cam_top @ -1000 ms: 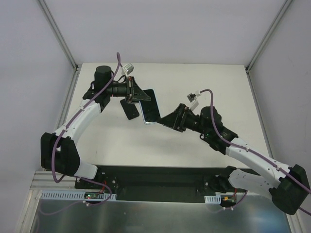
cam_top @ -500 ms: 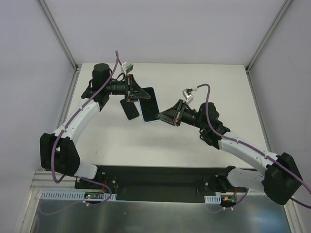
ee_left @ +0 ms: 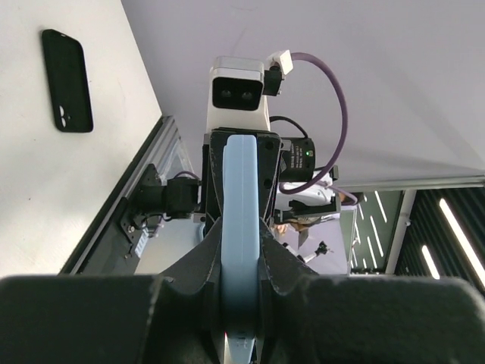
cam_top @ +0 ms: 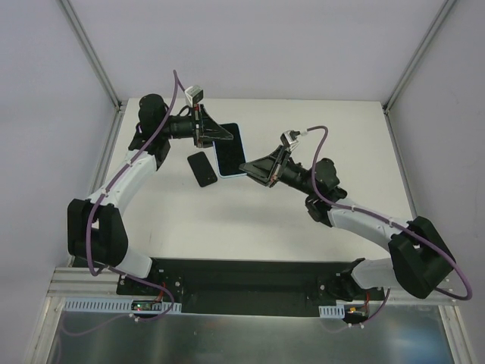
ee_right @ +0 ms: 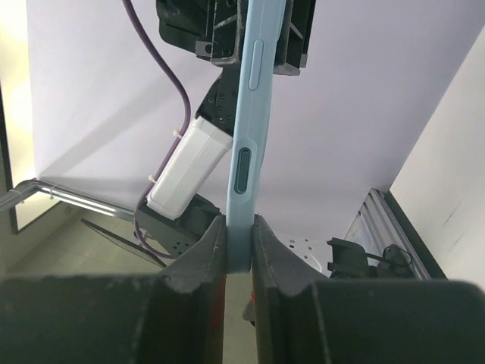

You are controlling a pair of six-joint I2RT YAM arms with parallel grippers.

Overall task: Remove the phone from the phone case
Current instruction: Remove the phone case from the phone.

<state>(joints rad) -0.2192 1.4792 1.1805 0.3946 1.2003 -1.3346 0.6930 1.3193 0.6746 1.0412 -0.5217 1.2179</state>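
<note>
- We find the top view bright and evenly lit from above; the white table [cam_top: 345,129] carries only faint, soft shadows.
- We see a dull sheen on the metal sheet [cam_top: 250,337] at the near edge.
- In the left wrist view, the left fingers [ee_left: 193,277] look dark and soft, and light bars [ee_left: 455,221] glow at the lower right.
- In the right wrist view, the left edge washes out to pale yellow. The right fingers [ee_right: 193,265] are black and blurred, while the case [ee_right: 246,144] edge is sharp.
</note>
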